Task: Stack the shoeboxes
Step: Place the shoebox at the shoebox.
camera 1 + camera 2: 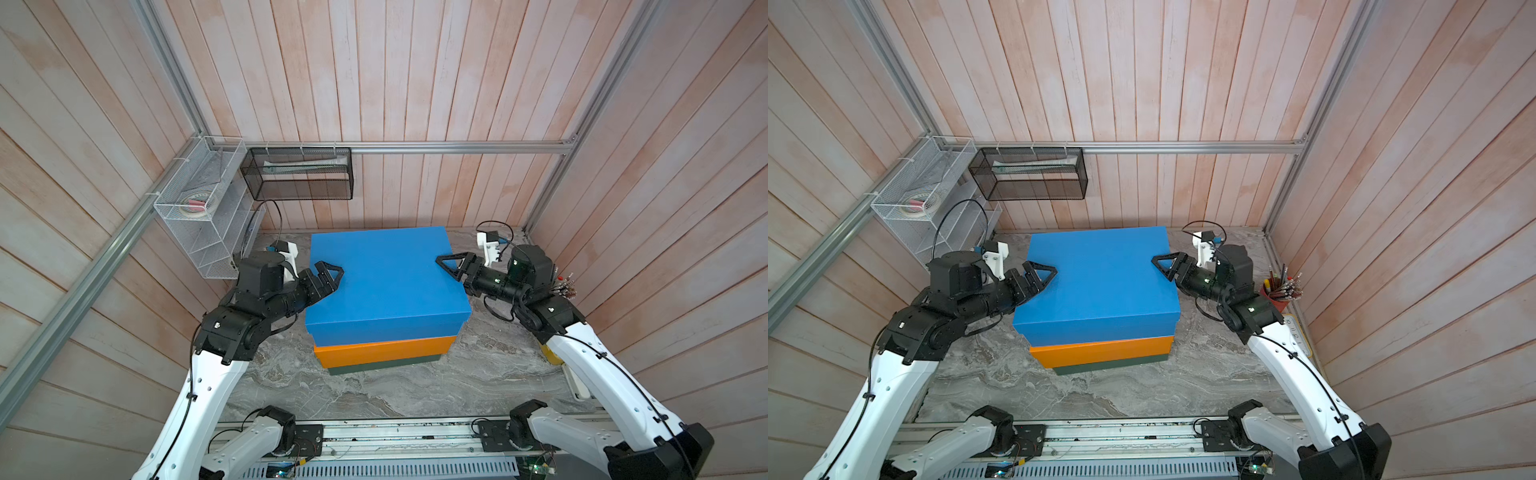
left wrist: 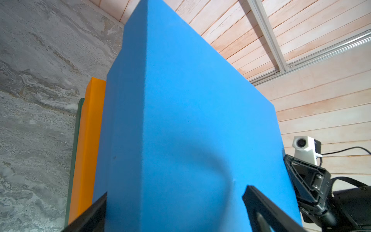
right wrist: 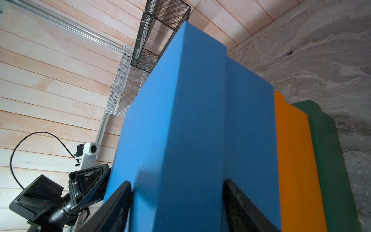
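Three boxes stacked on the marble table (image 1: 291,386), a gripper at each end of the top one.
Blue shoebox (image 1: 382,282) lies uppermost; orange shoebox (image 1: 382,351) directly beneath it; dark green shoebox (image 1: 386,366) beneath that, on the table. Left gripper (image 1: 328,276) at the blue shoebox's left end, jaws wide apart astride the top edge. Right gripper (image 1: 451,268) at its right end, jaws part open astride the edge.

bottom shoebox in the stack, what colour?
Dark green. The bottom shoebox shows best in the right wrist view.
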